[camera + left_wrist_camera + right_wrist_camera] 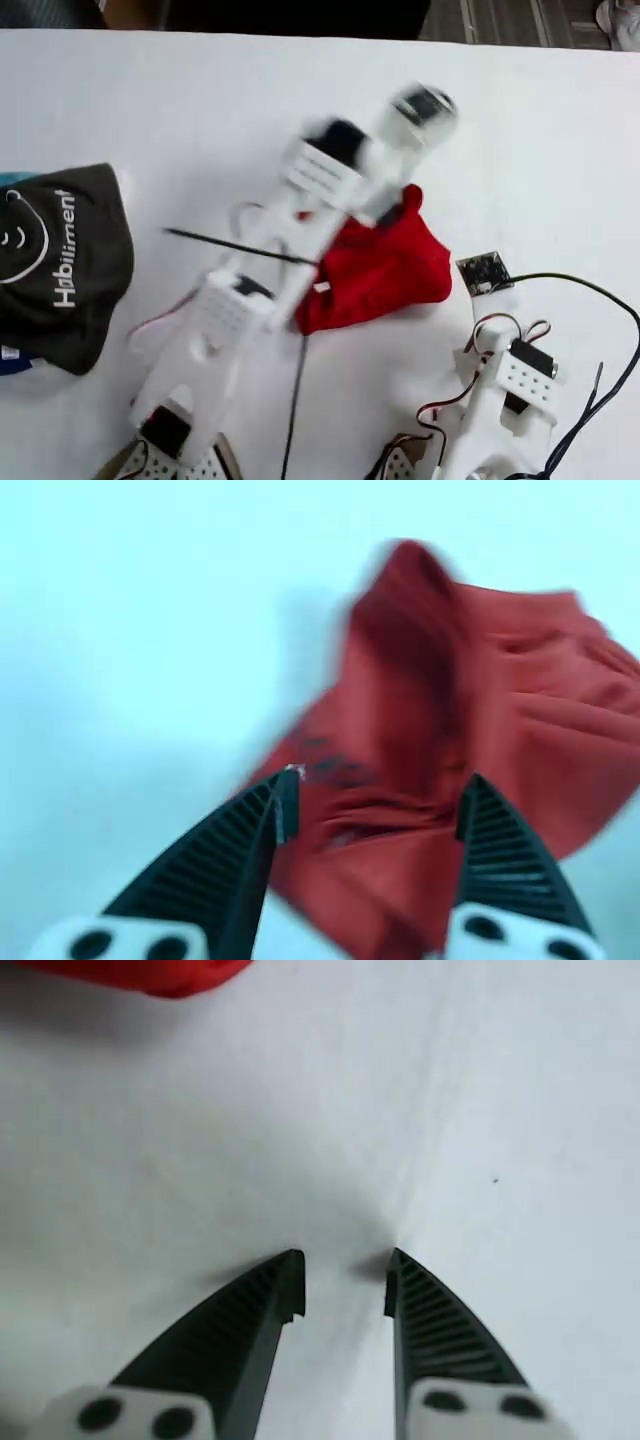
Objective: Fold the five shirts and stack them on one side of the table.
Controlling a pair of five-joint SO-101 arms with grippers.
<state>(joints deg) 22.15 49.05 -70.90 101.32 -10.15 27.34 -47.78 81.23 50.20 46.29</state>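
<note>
Now in hand: the red shirt is judged the piece being folded; it lies bunched just toward 3 o'clock of the table's middle.
Left gripper: held wide open, jaws either side of a raised ridge of red cloth; nothing is clamped.
Right gripper: parted narrowly over bare table, nothing held; the shirt's edge is seen beyond its tips.
Stack: a dark shirt lies at 9 o'clock, blue cloth beneath it, well apart from the red one.
Grasp: one layer at an edge or corner should be taken, not the thick ridge, so the cloth can be spread before folding.
Second arm: the opposite edge could be pinned by the right gripper, so the shirt is not dragged.
Risk: a bunched grasp would likely give a lumpy fold that sits badly on the stack.
</note>
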